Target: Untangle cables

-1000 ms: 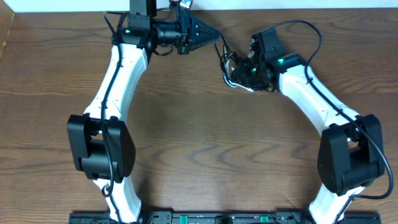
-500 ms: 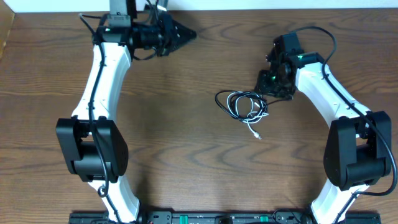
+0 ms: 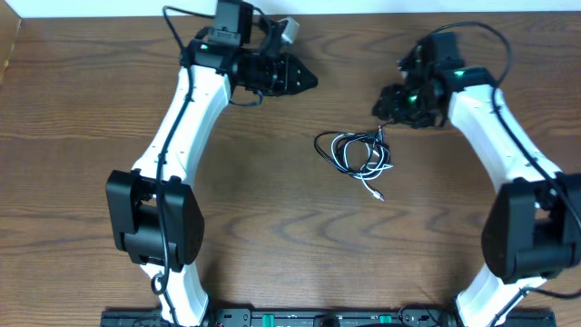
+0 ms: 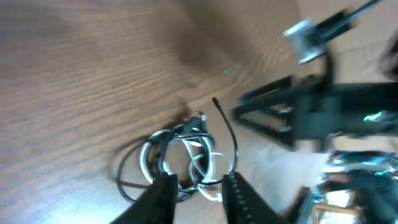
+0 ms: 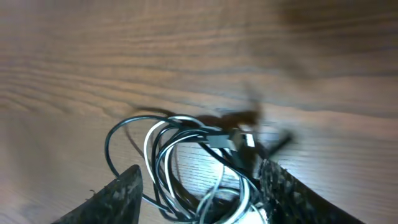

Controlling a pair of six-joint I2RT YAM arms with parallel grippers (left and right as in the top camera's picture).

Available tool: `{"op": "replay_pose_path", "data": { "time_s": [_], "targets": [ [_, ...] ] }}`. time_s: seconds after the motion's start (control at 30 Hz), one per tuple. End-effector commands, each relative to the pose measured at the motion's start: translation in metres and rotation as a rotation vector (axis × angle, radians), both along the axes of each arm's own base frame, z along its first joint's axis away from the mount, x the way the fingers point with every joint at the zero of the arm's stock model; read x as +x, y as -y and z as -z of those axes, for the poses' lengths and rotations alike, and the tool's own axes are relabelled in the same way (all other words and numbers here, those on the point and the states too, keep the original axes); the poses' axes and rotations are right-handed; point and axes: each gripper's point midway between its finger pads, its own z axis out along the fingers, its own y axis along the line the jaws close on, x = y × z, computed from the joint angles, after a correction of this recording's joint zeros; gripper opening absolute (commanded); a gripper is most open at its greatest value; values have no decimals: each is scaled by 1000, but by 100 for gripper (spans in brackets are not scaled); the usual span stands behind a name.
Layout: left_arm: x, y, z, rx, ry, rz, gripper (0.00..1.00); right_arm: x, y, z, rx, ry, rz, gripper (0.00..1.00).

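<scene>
Overhead: the tangled cables (image 3: 356, 154) lie loose on the surface (image 3: 272, 218), just beside my right hand (image 3: 390, 109). My left hand (image 3: 309, 80) is farther off. Both hands are open, holding nothing.

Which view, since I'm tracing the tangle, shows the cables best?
Overhead: the cables lie whole and fairly sharp on the table, white plug end included. Left wrist shows them blurred, bottom hidden; right wrist crops the lower coils.
</scene>
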Motion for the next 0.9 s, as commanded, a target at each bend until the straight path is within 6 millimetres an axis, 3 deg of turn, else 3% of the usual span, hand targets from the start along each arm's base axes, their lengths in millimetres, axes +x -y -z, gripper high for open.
{"op": "replay_pose_path", "data": {
  "time_s": [0.0, 0.1, 0.23, 0.43, 0.7, 0.87],
  "targets": [
    [17, -18, 10, 163, 192, 56, 37, 3, 8, -33, 21, 66, 7, 58],
    [25, -33, 19, 292, 271, 75, 52, 0, 10, -35, 13, 67, -5, 58],
    [16, -45, 33, 413, 334, 201, 53, -1, 12, -34, 2, 65, 0, 59],
    [-7, -37, 44, 374, 357, 392, 57, -1, 14, -33, -11, 63, 5, 60],
    [-4, -33, 104, 355, 233, 426, 57, -4, 16, -31, -27, 57, -8, 61],
    [-7, -26, 122, 304, 202, 453, 58, -3, 19, -30, -45, 59, 0, 62]
  ]
}}
